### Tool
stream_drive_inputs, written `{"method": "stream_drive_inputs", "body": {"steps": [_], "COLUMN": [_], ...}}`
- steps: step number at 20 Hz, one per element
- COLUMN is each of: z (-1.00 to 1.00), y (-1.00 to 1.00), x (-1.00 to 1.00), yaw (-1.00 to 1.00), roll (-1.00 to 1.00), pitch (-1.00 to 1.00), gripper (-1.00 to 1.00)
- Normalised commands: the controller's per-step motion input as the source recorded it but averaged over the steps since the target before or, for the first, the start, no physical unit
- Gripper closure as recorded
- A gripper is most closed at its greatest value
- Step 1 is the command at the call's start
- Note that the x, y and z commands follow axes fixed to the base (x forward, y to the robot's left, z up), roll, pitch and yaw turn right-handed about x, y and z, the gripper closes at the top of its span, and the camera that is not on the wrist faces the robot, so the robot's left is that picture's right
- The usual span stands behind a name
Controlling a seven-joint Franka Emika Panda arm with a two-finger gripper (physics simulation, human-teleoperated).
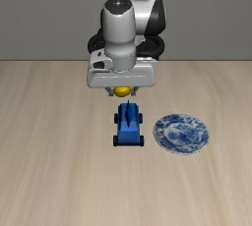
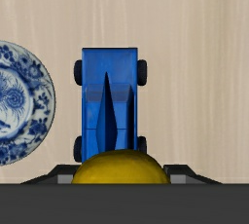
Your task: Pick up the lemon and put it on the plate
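Tool (image 1: pixel 122 84) sits upper-middle of the exterior frame, pointing straight down off a near-vertical wrist, with the arm going up out of the top edge. As far as I can make out, it's closed on the lemon (image 1: pixel 122 91): the yellow thing is tucked right under the hand, and in the wrist view it's wedged between the two grey tips with no gap I can see.

What matters now is where the plate (image 1: pixel 182 132) is. It lies on the table (image 1: pixel 49 171) in the lower right of the frame, well apart from the tool, so it's a diagonal carry. The blue toy car (image 1: pixel 128 127) is parked directly below the lemon, nose-to-tail along the frame's vertical, just beside the plate's left rim. I'd say keep height and pass beside or over it.
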Motion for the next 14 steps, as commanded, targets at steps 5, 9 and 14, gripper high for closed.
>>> {"method": "stream_drive_inputs", "body": {"steps": [5, 9, 14], "z": [0.00, 0.00, 0.00], "y": [1.00, 1.00, 1.00], "x": [0.00, 0.00, 0.00], "yaw": [0.00, 0.00, 0.00], "roll": [0.00, 0.00, 0.00], "pitch": [0.00, 0.00, 0.00], "gripper": [1.00, 1.00, 1.00]}}
